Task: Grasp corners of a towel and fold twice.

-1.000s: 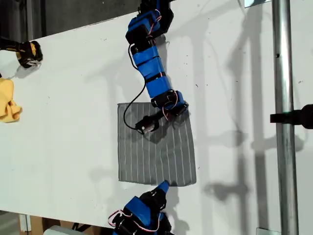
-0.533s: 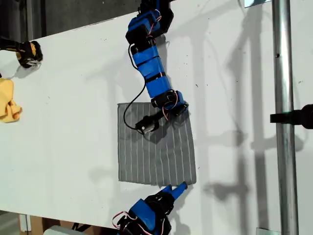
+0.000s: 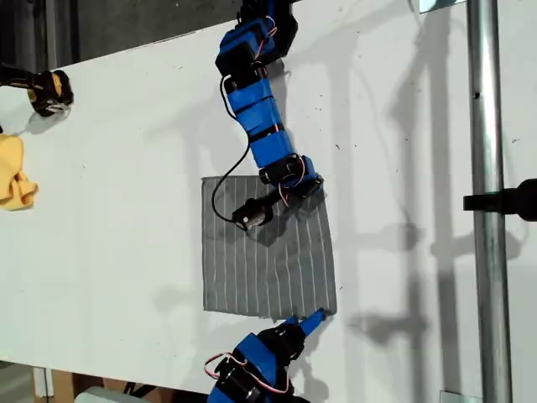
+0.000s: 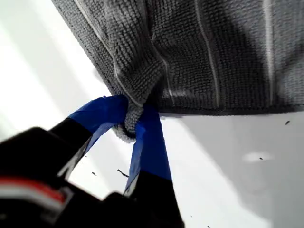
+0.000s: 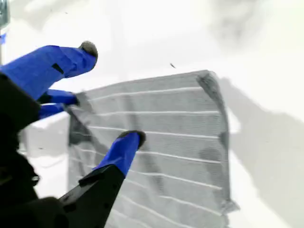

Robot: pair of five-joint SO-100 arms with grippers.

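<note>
A: Towel (image 3: 268, 248) is lying flat on the white table (image 3: 126, 210), nearly all of it beyond the tips of my first gripper (image 4: 134, 124); only one corner (image 4: 127, 127) is sitting between them.

B: Pinched?

A: Yes. Both blue fingers are squeezing that corner into a bunch, probably so it can be lifted for the first fold.

B: And the other arm?

A: My second gripper (image 5: 102, 97) is hovering above the cloth with jaws spread wide, holding nothing, the far edge lying ahead of them. It is likely lining up on its own corner.
</note>
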